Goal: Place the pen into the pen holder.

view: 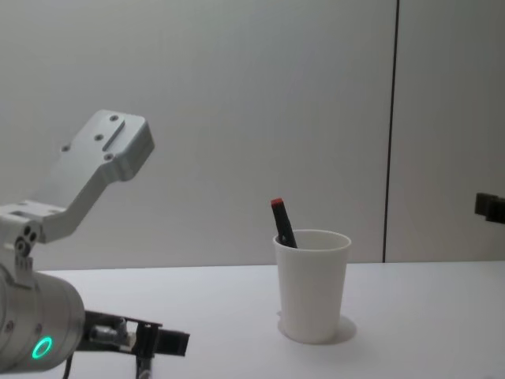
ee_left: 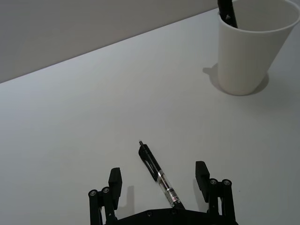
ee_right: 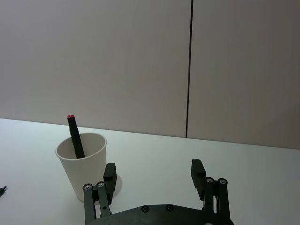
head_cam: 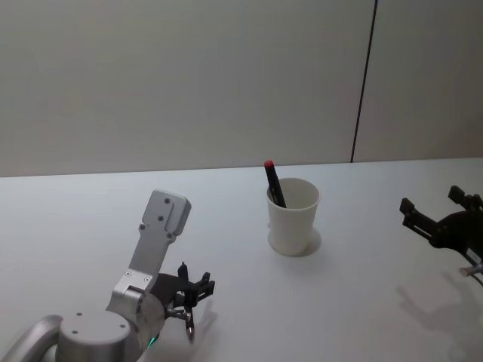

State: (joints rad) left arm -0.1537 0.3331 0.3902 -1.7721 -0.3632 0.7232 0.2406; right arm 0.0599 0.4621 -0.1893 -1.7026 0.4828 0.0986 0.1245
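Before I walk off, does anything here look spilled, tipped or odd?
Nothing spilled or tipped. The pen holder stands upright with a red-topped pen inside. A second pen lies flat on the table, framed by the open left gripper; the right gripper hovers apart.

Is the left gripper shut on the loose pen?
No, the left gripper is open, the pen lying flat on the table between its fingers.

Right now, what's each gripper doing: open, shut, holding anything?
Left gripper: open, jaws either side of the pen, not gripping it.
Right gripper: open, empty.
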